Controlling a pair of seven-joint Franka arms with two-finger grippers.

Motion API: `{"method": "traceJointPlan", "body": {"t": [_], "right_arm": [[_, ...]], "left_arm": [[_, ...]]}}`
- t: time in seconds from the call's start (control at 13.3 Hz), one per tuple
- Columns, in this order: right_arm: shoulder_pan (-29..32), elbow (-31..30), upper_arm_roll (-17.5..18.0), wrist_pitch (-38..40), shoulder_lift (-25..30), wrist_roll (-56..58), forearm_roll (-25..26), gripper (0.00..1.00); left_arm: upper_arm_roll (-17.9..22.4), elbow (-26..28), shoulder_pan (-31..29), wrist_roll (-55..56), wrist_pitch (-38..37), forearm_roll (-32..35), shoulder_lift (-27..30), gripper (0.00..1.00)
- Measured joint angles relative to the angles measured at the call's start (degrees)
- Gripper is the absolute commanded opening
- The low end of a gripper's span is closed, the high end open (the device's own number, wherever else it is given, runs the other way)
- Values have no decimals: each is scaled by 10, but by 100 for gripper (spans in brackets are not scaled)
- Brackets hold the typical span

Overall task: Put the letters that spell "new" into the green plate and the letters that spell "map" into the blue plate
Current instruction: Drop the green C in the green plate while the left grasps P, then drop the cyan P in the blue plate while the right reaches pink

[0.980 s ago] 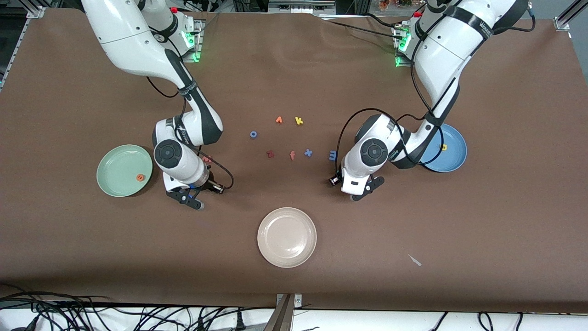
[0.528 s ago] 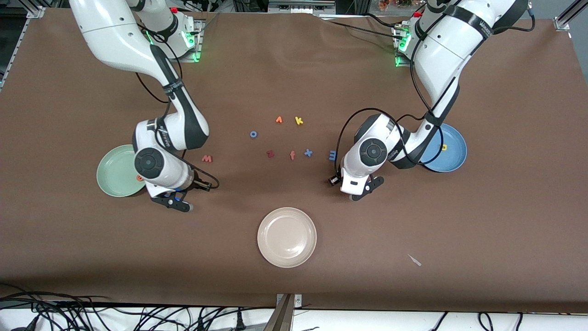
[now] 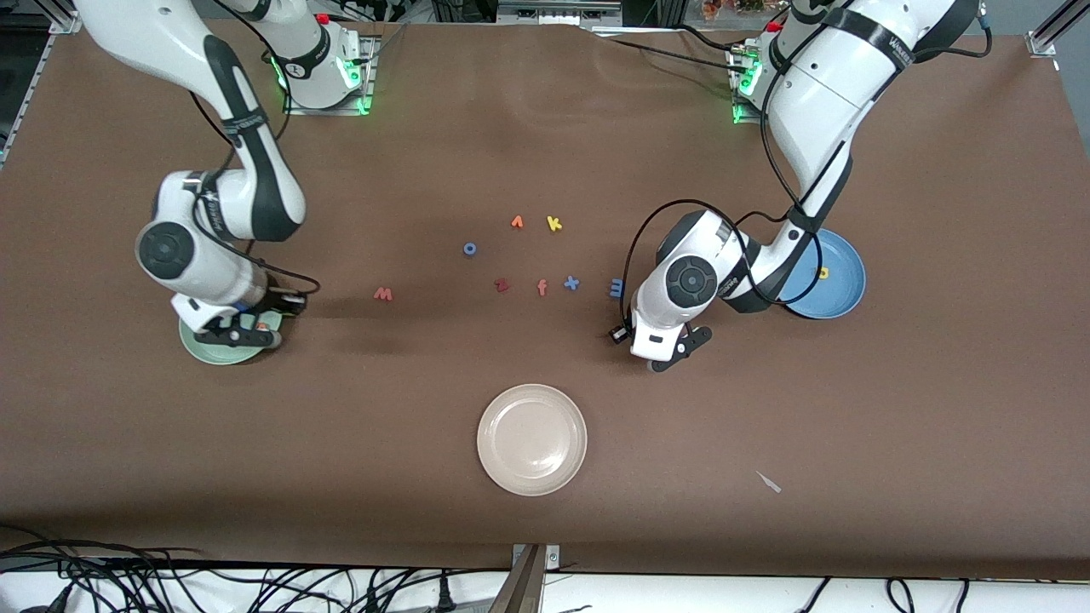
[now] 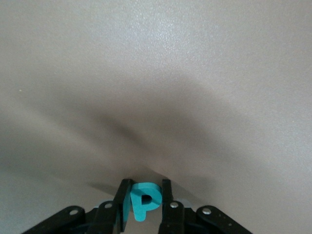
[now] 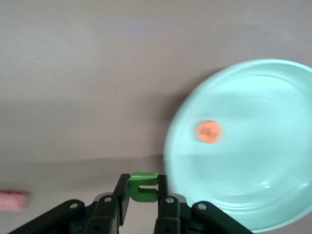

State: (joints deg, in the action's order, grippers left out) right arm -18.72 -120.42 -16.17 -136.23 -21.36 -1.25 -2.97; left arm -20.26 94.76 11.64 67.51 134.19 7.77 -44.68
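Our right gripper [image 5: 143,201], clenched on the green "n" [image 5: 144,187], has swung over the green plate [image 3: 200,349] holding the orange "e" [image 5: 209,131]; our left gripper [image 4: 145,204] just clamped the teal "p" [image 4: 145,199] on the counter [image 3: 545,153], bound for the blue plate [image 3: 839,281].

A: Any text you can read?
B: Only the toy letters. On your worktop [image 3: 937,409]: orange "v" [image 3: 517,222], yellow "k" [image 3: 554,224], blue "x" [image 3: 571,283], blue "m" [image 3: 616,288], pinkish-red "w" [image 3: 383,294]. Teal "p" [image 4: 145,200] sits between the left jaws.
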Motion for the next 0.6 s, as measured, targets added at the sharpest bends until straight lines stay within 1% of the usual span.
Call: {"method": "traceJointPlan", "body": {"t": [0.08, 0.15, 0.23, 0.3, 0.45, 0.6], "right_arm": [[1, -27, -22, -23, 7, 42, 0, 23], [2, -45, -42, -39, 9, 79, 0, 41], [5, -54, -55, -48, 9, 109, 0, 89], [8, -57, -60, -50, 9, 125, 0, 100], [10, -57, -60, -50, 10, 135, 0, 100], [7, -53, -50, -43, 13, 136, 0, 100]], "left_arm": [[0, 0, 0, 0, -1, 0, 0, 20], [0, -2, 0, 0, -4, 0, 0, 15], [1, -6, 0, 0, -16, 0, 0, 15], [2, -12, -2, -2, -33, 1, 4, 15], [2, -24, -14, -23, -92, 1, 29, 15], [2, -28, -43, -76, -168, 1, 70, 15]]}}
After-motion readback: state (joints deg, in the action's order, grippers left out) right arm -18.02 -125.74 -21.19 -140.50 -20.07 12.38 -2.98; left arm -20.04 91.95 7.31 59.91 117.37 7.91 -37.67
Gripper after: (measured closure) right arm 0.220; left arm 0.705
